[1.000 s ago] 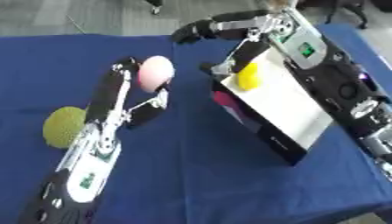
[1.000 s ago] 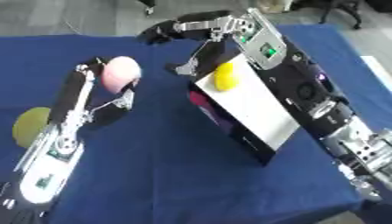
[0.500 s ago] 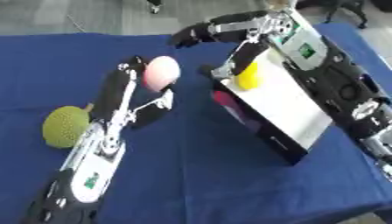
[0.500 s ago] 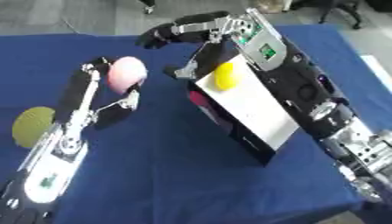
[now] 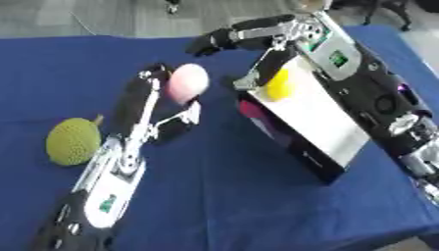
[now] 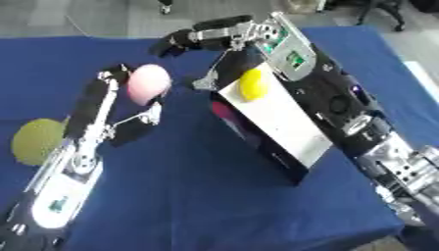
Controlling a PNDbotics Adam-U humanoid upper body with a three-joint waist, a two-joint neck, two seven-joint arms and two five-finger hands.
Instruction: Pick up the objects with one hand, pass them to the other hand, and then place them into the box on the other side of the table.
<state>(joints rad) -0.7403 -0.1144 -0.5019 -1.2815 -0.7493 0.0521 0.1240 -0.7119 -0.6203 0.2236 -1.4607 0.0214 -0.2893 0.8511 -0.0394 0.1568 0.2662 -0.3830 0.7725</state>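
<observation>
Smooth pink ball [image 5: 187, 83] held toward 1 o'clock, clamped in left hand [image 5: 159, 105] fingers. Right hand [image 5: 225, 40], fingers relaxed, extended past white box [image 5: 322, 125] holding yellow fruit [image 5: 277, 85]. Bumpy green fruit [image 5: 72, 142] left at 9 o'clock.

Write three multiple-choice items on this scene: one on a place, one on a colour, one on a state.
1. Where is the yellow object?
A. in the box
B. on the cloth
C. in the left robot hand

2. What colour is the ball in the left robot hand?
A. blue
B. pink
C. black

3. How is the right robot hand?
A. gripping the pink ball
B. empty, above the cloth
C. flat on the table

Key: 1 A, it lies in the box. 2 B, the pink ball shows there. 3 B, nothing is in it.
</observation>
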